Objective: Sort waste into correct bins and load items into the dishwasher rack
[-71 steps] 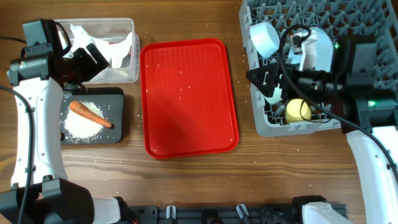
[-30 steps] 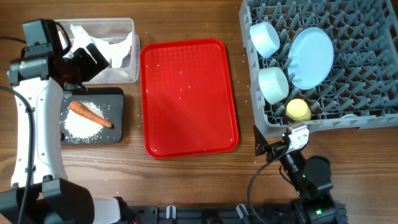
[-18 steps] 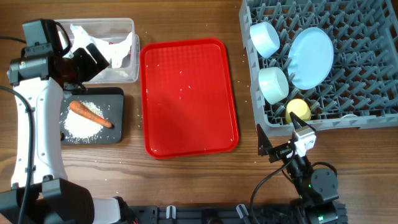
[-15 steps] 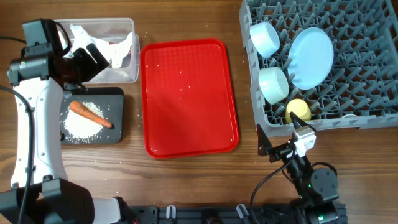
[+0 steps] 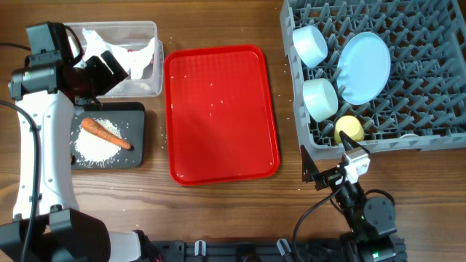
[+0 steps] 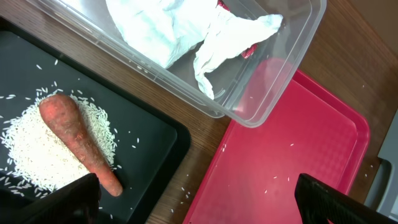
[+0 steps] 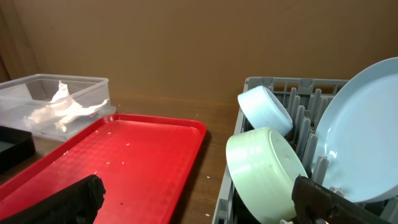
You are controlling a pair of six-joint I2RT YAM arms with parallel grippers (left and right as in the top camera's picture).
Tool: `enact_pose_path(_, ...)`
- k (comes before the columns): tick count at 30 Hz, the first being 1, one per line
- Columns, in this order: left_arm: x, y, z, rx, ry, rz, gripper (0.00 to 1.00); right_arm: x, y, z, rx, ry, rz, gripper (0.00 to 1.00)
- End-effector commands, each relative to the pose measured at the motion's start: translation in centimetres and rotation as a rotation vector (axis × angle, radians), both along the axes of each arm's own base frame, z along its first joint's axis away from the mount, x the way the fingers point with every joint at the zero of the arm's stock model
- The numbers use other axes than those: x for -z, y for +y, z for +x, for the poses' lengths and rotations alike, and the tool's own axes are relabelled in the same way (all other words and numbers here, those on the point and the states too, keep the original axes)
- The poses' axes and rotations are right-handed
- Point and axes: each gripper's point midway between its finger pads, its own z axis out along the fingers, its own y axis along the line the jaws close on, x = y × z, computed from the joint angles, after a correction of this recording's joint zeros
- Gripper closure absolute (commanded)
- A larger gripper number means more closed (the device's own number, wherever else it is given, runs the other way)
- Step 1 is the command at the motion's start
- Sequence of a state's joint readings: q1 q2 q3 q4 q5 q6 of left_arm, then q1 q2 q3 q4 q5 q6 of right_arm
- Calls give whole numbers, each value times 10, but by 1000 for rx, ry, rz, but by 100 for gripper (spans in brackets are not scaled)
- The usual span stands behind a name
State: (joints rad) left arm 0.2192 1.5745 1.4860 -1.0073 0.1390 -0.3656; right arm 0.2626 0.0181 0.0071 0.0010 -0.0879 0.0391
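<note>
Waste lay sorted at the left edge of the counter: toward the far left corner, the clear plastic tub held the crumpled white paper napkin, soft and creased, with a bit of the small red wrapper showing beside it, so the dry rubbish sat together in the deeper bin. Just nearer along that edge, the shallow black tub took the food: a low heap of white rice-like crumbs with the tapered orange carrot lying across it. The flat red tray in the middle of the counter carried only a few stray grains on its smooth face. At the far right corner, the grey lattice dishwasher rack held the glossy pale blue round plate propped on edge between pegs, two pale blue bowls tipped on their sides beside it, and the small yellow cup at the near wall; standing them against the pegs likely kept them from sliding flat. The white plastic spoon could not be made out. The left arm's fingers hung spread wide over the two tubs with nothing between them, and the right arm's fingers, parked low by the near edge just short of the rack, were likewise apart and empty. Judged from this layout, the job looked close to finished, with only the loose grains and the unseen spoon in doubt
</note>
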Motion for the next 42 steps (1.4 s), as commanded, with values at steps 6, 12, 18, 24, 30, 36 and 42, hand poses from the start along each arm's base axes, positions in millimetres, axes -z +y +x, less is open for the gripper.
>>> enact_pose_path(6, -22, -3, -3, 2, -52, 56, 0, -3, -4, 0, 18, -17, -7, 0)
enact_pose_path(12, -77, -27, -10, 90, -245, 181, 0, -3, -4, 0, 18, -17, -7, 0)
enact_pose_path(18, -113, -52, -34, 158, -647, 246, 0, -3, -4, 0, 18, -18, -8, 0)
enact_pose_path(24, -81, -52, -76, 127, -907, 278, 0, -3, -4, 0, 18, -18, -8, 0)
enact_pose_path(30, -40, -51, -108, 103, -1028, 297, 0, -3, -4, 0, 18, -17, -7, 0)
enact_pose_path(36, -18, -52, -126, 94, -1100, 305, 0, -3, -4, 0, 18, -17, -7, 0)
enact_pose_path(42, -13, -55, -133, 95, -1154, 305, 0, -3, -4, 0, 18, -17, -7, 0)
